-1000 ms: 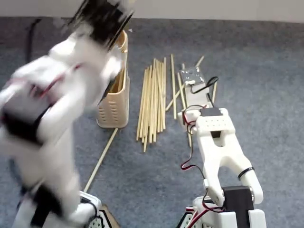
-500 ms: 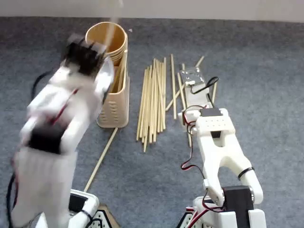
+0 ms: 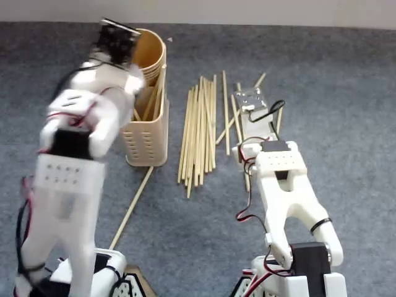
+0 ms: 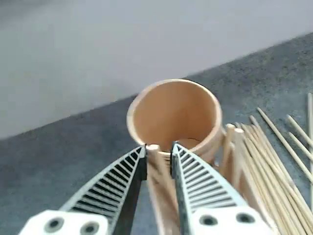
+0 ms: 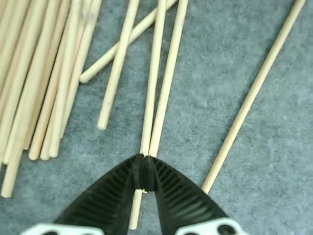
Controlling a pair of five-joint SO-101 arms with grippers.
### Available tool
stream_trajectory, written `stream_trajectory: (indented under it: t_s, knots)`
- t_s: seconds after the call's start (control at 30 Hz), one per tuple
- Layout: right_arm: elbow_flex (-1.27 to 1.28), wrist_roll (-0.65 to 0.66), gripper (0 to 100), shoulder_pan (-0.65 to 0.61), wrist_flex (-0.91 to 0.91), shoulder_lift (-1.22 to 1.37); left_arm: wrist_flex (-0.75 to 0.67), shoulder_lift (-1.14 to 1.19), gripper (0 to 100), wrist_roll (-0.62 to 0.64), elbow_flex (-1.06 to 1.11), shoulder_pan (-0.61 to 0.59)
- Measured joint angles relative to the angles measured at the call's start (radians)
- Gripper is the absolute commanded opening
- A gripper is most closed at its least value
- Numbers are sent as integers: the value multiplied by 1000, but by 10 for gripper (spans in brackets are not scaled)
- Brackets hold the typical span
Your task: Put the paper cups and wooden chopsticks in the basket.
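Carpet point(image 3: 346, 93), grey and short-piled, over the whole counter; pale wall point(image 3: 247, 9) along the far edge.

Left of centre, basket point(image 3: 148, 145): beige plastic, tall, slotted sides. In its far end, paper cups point(image 3: 151, 52), tan, nested, mouths up. In its nearer part, leaning chopsticks point(image 3: 156, 98) propped toward the cups. Just right of the basket and apart from it, pile of chopsticks point(image 3: 199, 127), pale wood, roughly parallel, running near to far. Further right, strays point(image 3: 226, 111) crossing one another. From the basket's near corner, lone chopstick point(image 3: 131, 209), flat on the carpet, slanting toward the near left.

Left arm point(image 3: 68, 161), white, up from the near-left base and bent over the basket. Left hand point(image 4: 159, 149) just short of the cups' rim, fingers a little apart, with the top of an upright chopstick point(image 4: 153, 148) between them, close against one finger, a gap on its other side.

Right arm point(image 3: 284, 185) stretched low from the near-right base toward the far side. Right hand point(image 5: 143, 169) down at the carpet among the strays, fingertips together on the clamped chopstick point(image 5: 149, 98), with another stick touching alongside.
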Motion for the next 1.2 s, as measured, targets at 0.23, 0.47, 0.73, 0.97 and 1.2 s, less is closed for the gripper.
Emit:
stream_trajectory:
  t_s: [0.23,0.47,0.73,0.97,1.2]
  knots:
    - [-86,0,10,35,9,5,157,-272,115,5,-195,-253]
    - [-324,0,110,35,81,120,219,-77,113,5,-153,-588]
    - [-664,54,121,35,157,575,224,272,115,8,-130,-787]
    - [-1026,57,67,37,298,927,196,319,113,-34,-130,-825]
    - [-1430,83,5,44,566,1140,207,325,115,-43,-124,-821]
